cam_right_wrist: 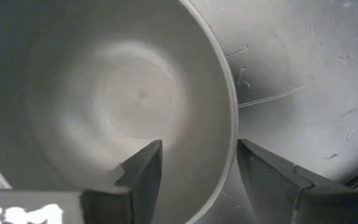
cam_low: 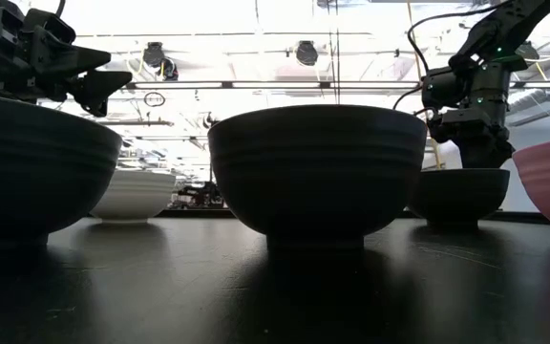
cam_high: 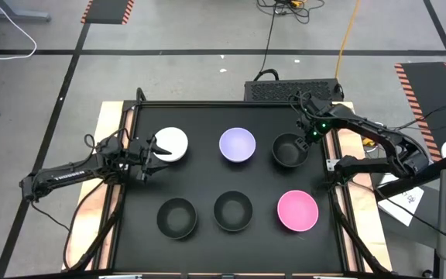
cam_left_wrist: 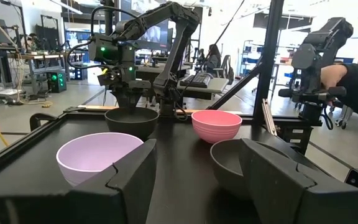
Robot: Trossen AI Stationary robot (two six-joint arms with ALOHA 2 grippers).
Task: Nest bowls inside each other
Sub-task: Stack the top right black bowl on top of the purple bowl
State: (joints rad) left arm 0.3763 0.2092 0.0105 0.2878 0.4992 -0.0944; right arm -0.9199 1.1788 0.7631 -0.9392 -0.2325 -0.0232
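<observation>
Six bowls stand on their bases on the black table (cam_high: 207,182): white (cam_high: 170,144), lavender (cam_high: 237,145) and black (cam_high: 289,149) in the far row, two black (cam_high: 176,216) (cam_high: 232,210) and pink (cam_high: 297,211) in the near row. My right gripper (cam_right_wrist: 197,162) points steeply down at the far black bowl (cam_right_wrist: 104,93), open, one finger inside it and one outside its rim. My left gripper (cam_left_wrist: 194,168) hovers level and open just left of the white bowl, with nothing between its fingers. My right gripper stands astride the far black bowl's rim (cam_right_wrist: 230,134) on its far right side, coming from above. The inner finger (cam_right_wrist: 145,168) shows a gap to the wall. The outer finger (cam_right_wrist: 260,168) is close beside the rim, and I cannot tell whether it touches. The bowl rests on the table.
A black box (cam_high: 293,89) sits just beyond the table's far edge, and papers (cam_high: 401,198) lie off its right side. Wooden rails (cam_high: 107,194) run along the left and right sides. A person's arm (cam_left_wrist: 356,78) shows in the room behind.
</observation>
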